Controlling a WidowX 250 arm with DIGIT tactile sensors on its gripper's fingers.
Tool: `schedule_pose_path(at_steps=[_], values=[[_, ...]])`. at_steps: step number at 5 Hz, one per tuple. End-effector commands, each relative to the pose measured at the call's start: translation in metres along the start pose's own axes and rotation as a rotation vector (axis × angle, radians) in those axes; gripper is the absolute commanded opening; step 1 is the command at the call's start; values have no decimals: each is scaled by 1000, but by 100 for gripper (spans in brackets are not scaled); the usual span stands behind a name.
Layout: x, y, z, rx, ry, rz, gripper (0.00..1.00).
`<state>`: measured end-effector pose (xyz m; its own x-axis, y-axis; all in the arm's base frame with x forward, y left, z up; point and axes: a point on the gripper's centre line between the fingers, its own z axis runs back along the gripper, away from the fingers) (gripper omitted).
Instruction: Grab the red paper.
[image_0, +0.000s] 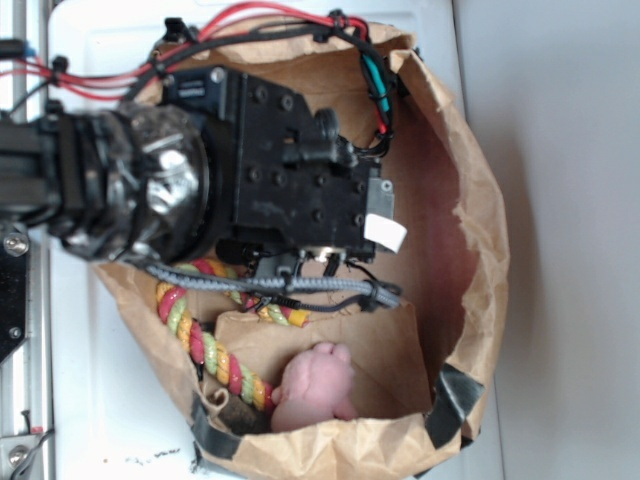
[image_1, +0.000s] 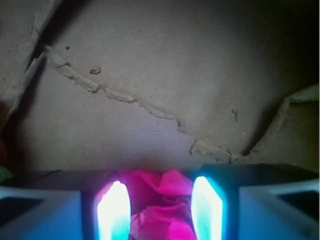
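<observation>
Red paper (image_1: 161, 207), a crumpled ball of bright tissue that reads magenta under the wrist camera's glow, sits between the two pale, glowing fingers (image_1: 114, 212) of the end effector (image_1: 160, 212), inside a brown paper bag (image_0: 480, 200) on a white table (image_0: 560, 250). The fingers flank the tissue on both sides and appear to press against it, though whether the end effector is fully clenched on the paper or only bracketing it cannot be told from either view. Beyond the fingertips, the wrist view shows the bag's creased brown wall with a torn seam running across it. From outside, the black arm and its camera mount cover part of the bag's mouth and hide the tissue entirely. A twisted red, yellow and green rope toy (image_0: 215, 350) runs close beside and partly under the end effector, and a pale pink plush lump (image_0: 315, 385) lies apart from it, toward the bag's other end. To do this step well, the fingers should likely close gently but fully on the soft folds, staying centred, then lift straight up without snagging the bag wall.
</observation>
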<state>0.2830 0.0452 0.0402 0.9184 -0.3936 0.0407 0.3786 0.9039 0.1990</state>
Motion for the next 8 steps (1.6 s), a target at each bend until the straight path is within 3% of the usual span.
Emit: schedule_pose_path(at_steps=[1,3,8], values=[[7,9,22,33,-68,29,0],[10,12,30,29,-92,31,0],[41,3,119,-55,-263,142,0]])
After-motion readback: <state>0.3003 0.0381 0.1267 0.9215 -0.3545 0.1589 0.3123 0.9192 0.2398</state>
